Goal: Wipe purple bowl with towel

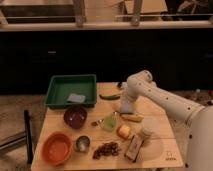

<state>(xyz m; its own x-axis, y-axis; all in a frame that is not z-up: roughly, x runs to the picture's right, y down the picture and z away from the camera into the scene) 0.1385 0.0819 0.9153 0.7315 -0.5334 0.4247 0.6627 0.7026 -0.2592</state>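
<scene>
The purple bowl [75, 116] stands upright on the wooden table [160, 150], left of centre and just in front of the green tray. The towel [109, 122], a pale folded cloth with a pointed corner, lies at the table's middle, right of the bowl. My gripper [123, 108] hangs down from the white arm [150, 90], low over the table. It is a little right of and behind the towel and next to a banana. It is well apart from the bowl.
A green tray [59, 85] at the back left holds a grey-blue pad [76, 97]. An orange bowl [57, 148] and a metal cup [82, 144] stand front left. A green pepper [109, 96], banana [131, 118], round fruit [123, 131], white cup [148, 127], dark fruit pile [106, 149] and snack box [134, 147] lie around.
</scene>
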